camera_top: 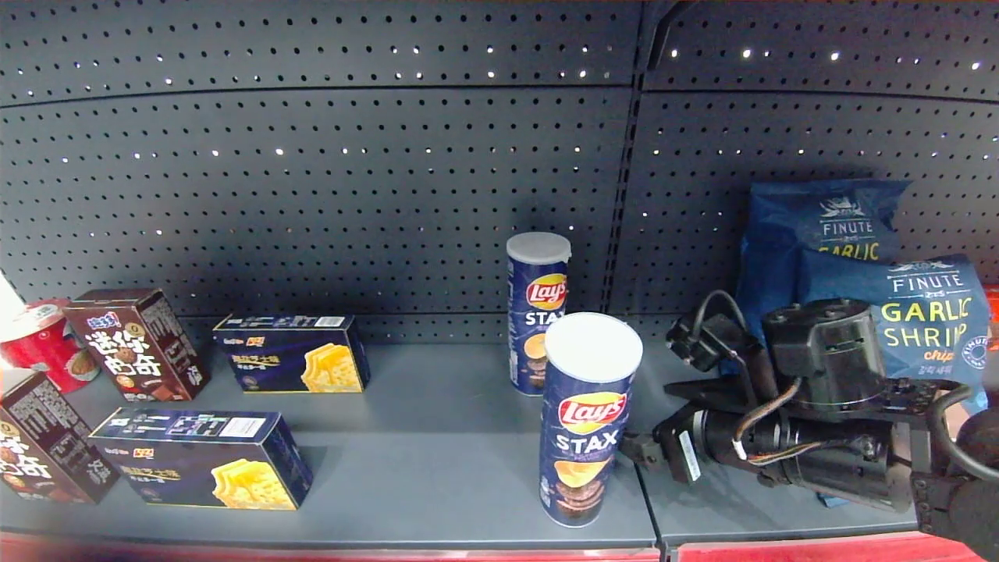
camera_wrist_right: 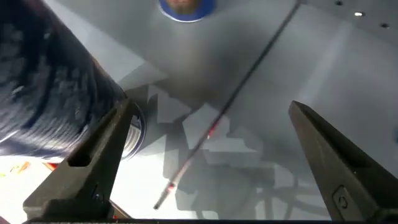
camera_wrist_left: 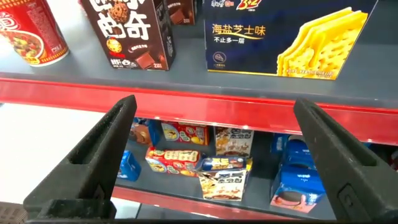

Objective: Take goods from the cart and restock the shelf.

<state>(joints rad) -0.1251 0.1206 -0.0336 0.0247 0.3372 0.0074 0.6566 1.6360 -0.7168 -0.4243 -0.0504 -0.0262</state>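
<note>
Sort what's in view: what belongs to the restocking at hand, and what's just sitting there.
Job: front chip can, open right gripper beside it, shelf.
Just sitting: rear chip can, cracker boxes, chocolate boxes, blue chip bags, red cup.

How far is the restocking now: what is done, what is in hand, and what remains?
Done: the front can stands upright on the shelf, before the rear can, beside the open right gripper. In hand: nothing; the left gripper is open and empty too. Left: how many goods remain, I cannot tell.
</note>
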